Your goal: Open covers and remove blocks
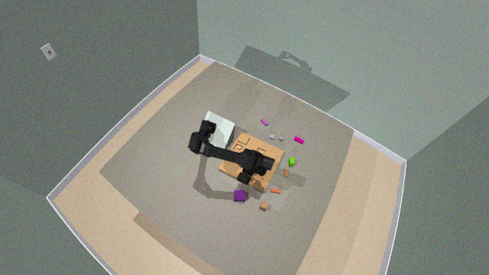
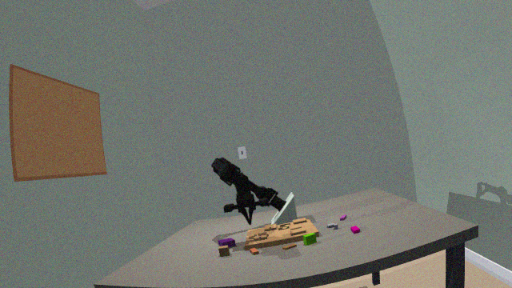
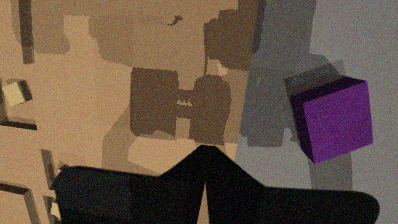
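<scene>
The wooden puzzle board (image 1: 278, 153) (image 2: 280, 241) (image 3: 75, 105) lies on the table under the arm. In the wrist view a pale yellow block (image 3: 14, 93) sits in an open well at the left edge. A second pale block (image 3: 54, 209) shows in part at the lower left, beside the finger. A small dark pin or knob (image 3: 174, 20) stands near the top of that view. My gripper (image 2: 250, 222) (image 3: 207, 152) is shut and empty, pointing down above the board. The arm hides part of the board in the top view, and shadows blur the cover edges, so cover positions are unclear.
A purple block (image 1: 240, 195) (image 2: 226, 242) (image 3: 340, 122) lies beside the board. A tan block (image 1: 263, 206) (image 2: 224, 251), orange piece (image 1: 275, 190) (image 2: 254, 251), brown piece (image 1: 286, 173) and green block (image 1: 292, 161) (image 2: 310, 239) lie near it. A pale slanted panel (image 1: 225, 131) stands behind.
</scene>
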{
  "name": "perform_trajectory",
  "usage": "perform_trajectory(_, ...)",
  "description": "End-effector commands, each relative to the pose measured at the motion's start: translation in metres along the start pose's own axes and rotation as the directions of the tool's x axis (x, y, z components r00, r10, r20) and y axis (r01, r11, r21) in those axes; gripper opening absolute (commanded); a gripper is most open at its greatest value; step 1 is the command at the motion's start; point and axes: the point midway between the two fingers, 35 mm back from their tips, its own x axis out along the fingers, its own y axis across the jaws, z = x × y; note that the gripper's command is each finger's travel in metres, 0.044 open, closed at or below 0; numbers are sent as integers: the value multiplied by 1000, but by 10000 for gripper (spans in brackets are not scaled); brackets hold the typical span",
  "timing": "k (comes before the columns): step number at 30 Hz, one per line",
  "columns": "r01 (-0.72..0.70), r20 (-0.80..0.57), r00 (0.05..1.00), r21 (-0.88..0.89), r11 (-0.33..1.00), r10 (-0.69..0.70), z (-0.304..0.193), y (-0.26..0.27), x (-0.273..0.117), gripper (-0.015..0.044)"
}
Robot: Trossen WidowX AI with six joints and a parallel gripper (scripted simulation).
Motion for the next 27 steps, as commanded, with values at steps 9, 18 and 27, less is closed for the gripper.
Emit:
perform_trajectory(9,2,-2,1000,-4,1000,-2,1,0,11,0)
perform_trajectory(18,2,-1,1000,-3,1000,-2,1,0,20,0)
perform_trajectory(27,3,-1,1000,-3,1000,-3,1,-1,29,0)
